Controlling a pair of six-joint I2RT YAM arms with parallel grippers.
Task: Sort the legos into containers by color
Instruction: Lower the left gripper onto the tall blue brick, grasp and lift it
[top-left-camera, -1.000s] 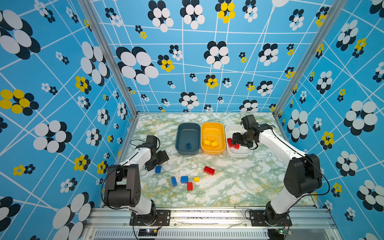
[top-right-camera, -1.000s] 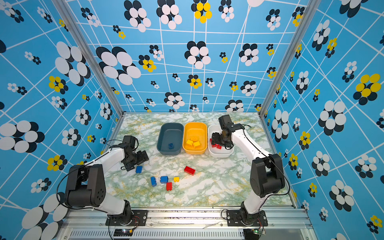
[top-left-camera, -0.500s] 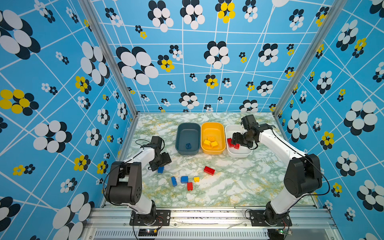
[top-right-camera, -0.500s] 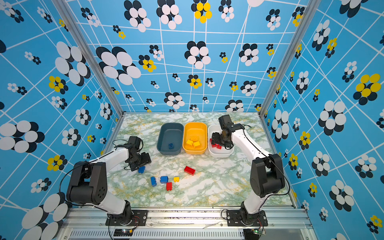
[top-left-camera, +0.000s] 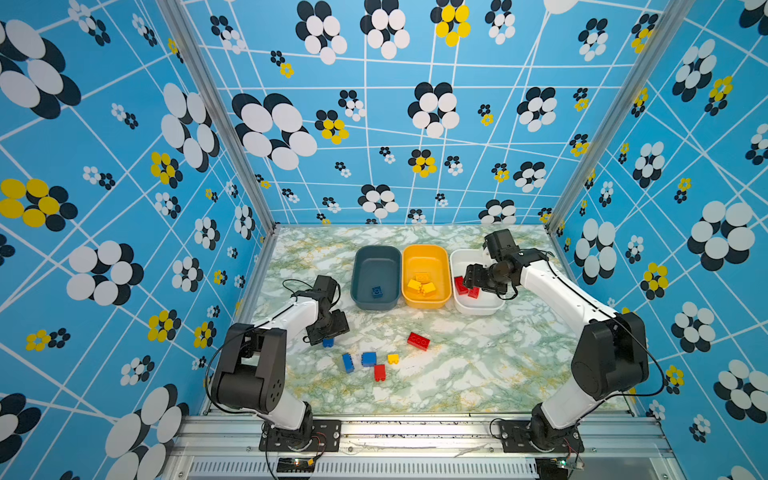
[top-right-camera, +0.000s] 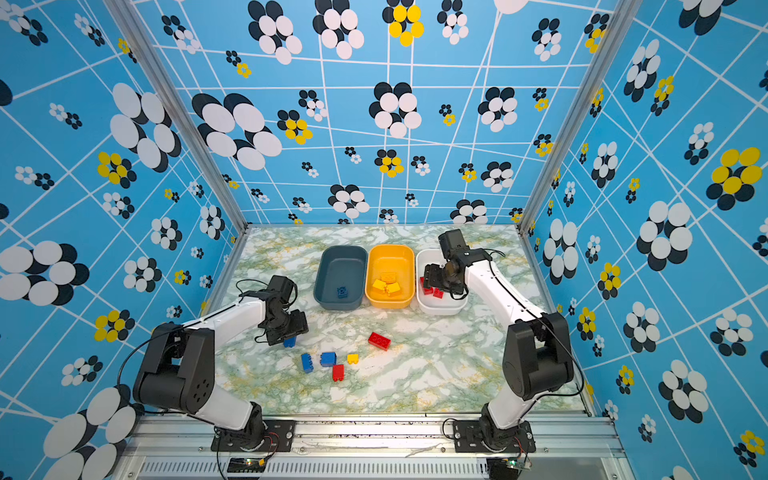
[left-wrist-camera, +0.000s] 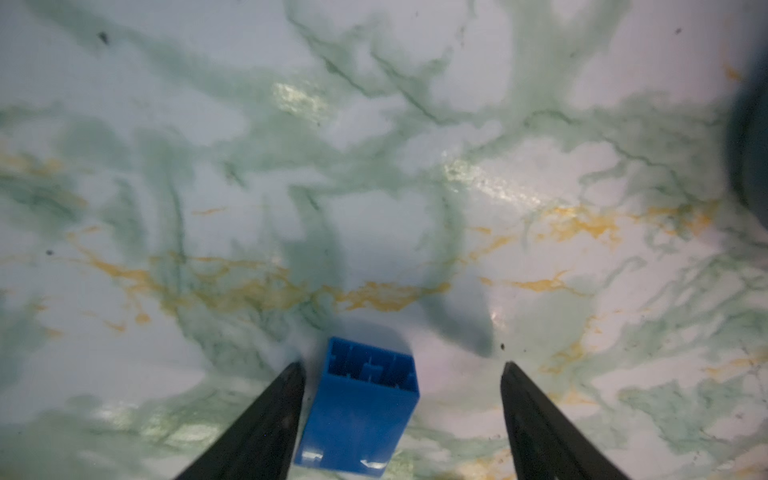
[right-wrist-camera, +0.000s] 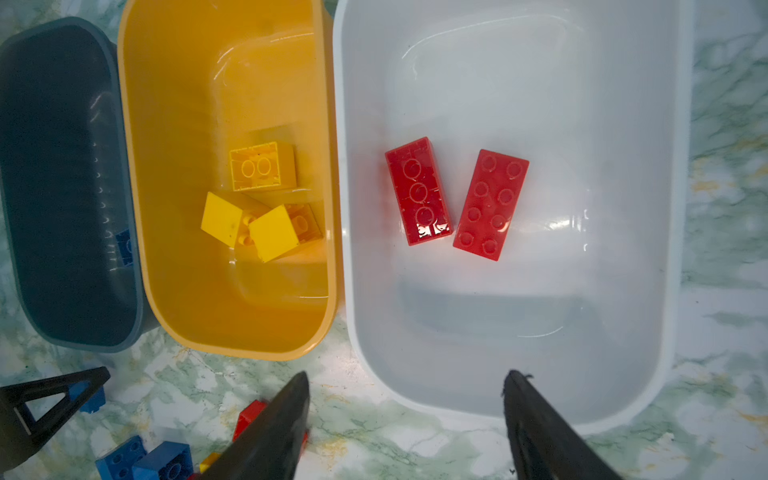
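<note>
Blue walls with white and yellow flowers stand all around. Below them lies a surface that looks like green and white marble. Two white and black arms reach over it. The left arm bends low on the left side, and the right arm stretches to the back right. At the back three tubs sit side by side in a row: a dark teal tub, a yellow tub in the middle and a white tub. The right jaws hang above the white tub, wide apart, with nothing between them. The left jaws point down at the surface and are apart too. A blue brick sits between them with its hollow side showing. It is just beside one jaw and there is a gap to the other, so they do not squeeze it. Two long red bricks lie close together in the white tub, and one shows its bumps. Three yellow bricks lie in the yellow tub. One small blue brick lies in the teal tub. A long red brick lies alone in the middle of the surface. Nearer the front is a little bunch: a long blue brick, a square blue brick, a small red brick and a tiny yellow brick.
</note>
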